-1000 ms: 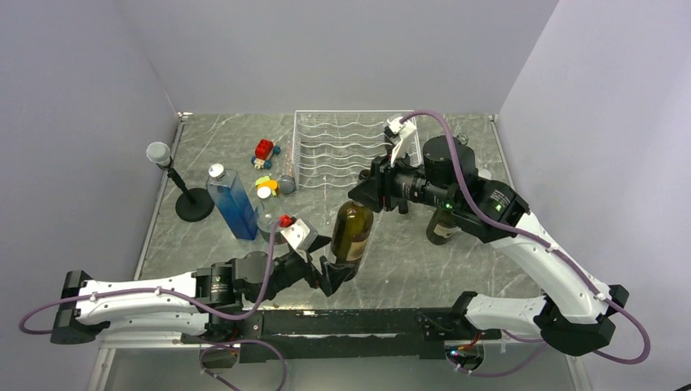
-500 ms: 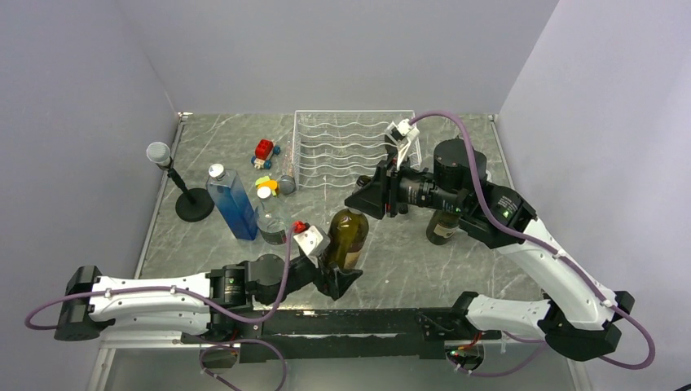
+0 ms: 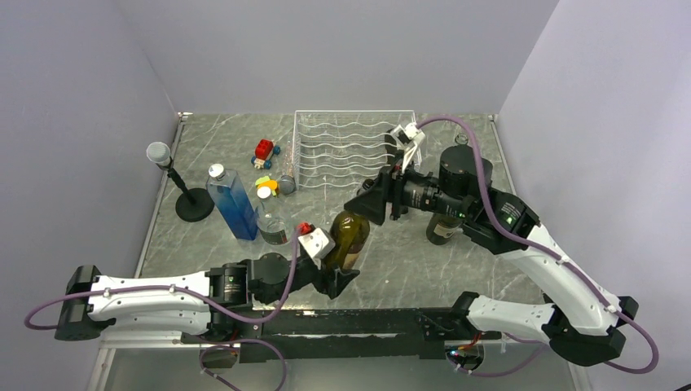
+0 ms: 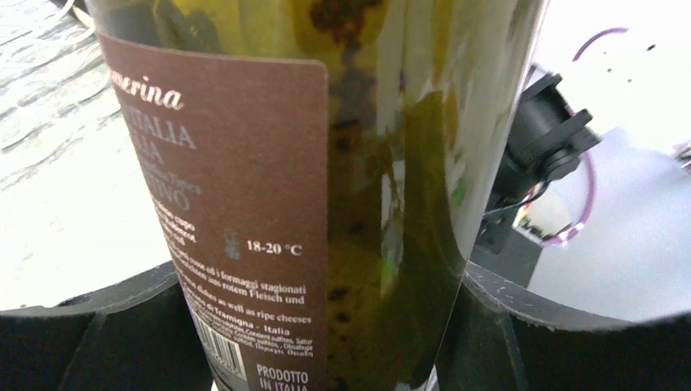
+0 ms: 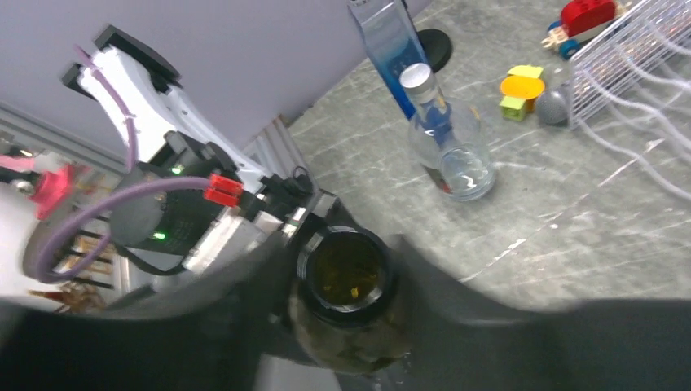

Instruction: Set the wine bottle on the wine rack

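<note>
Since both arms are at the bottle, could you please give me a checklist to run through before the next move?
1. Left pincer fingers flush against both sides of the wine bottle: ok.
2. Right pincer grip at the bottle's mouth: cannot tell; its fingers flank the mouth but are blurred.
3. Bottle roughly upright: ok.
4. Visible grooves of the wine rack hold nothing: not ok; a dark bottle lies in the right end, partly hidden by the arm.
5. Straight path from bottle to rack: not ok; the right arm lies across it.
6. Clearance from the clear glass bottle at its left: cannot tell.
</note>
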